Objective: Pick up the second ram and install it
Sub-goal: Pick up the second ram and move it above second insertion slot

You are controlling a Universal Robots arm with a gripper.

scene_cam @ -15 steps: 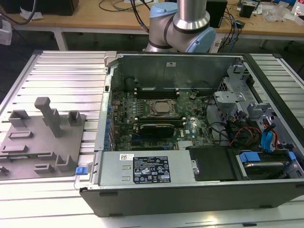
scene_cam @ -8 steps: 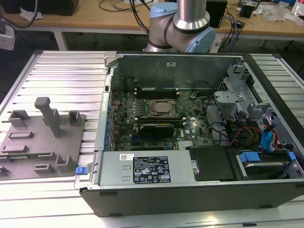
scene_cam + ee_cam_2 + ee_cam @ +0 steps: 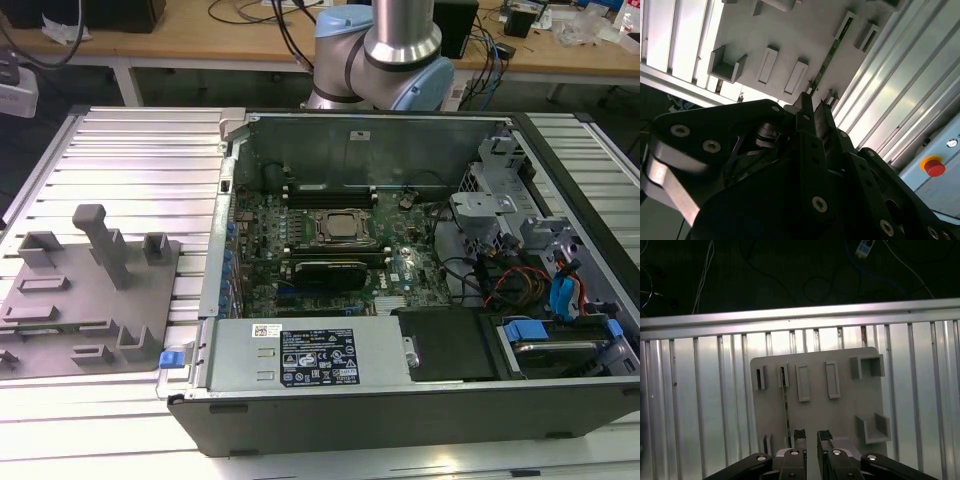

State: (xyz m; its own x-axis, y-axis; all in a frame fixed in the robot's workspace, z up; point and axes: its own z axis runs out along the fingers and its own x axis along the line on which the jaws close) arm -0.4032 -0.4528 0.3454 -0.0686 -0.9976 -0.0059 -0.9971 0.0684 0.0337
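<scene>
The second ram [image 3: 786, 405] is a thin green stick standing on edge in a slot of the grey plastic tray [image 3: 840, 410]. In the second wrist view the ram [image 3: 827, 60] is a narrow green line across the tray [image 3: 790, 30]. My gripper [image 3: 812, 436] hovers above the tray's near end. Its two black fingertips [image 3: 799, 435] stand a small gap apart with nothing between them. The stick lies just beside one fingertip, outside the gap. In the second wrist view the gripper [image 3: 818, 100] points at the stick's near end.
The tray [image 3: 90, 310] rests on a ribbed aluminium table at the exterior view's left. The open computer case [image 3: 400, 250] is at the right, with the CPU socket [image 3: 340, 228] between dark memory slots. A red stop button [image 3: 935, 166] is beside the table.
</scene>
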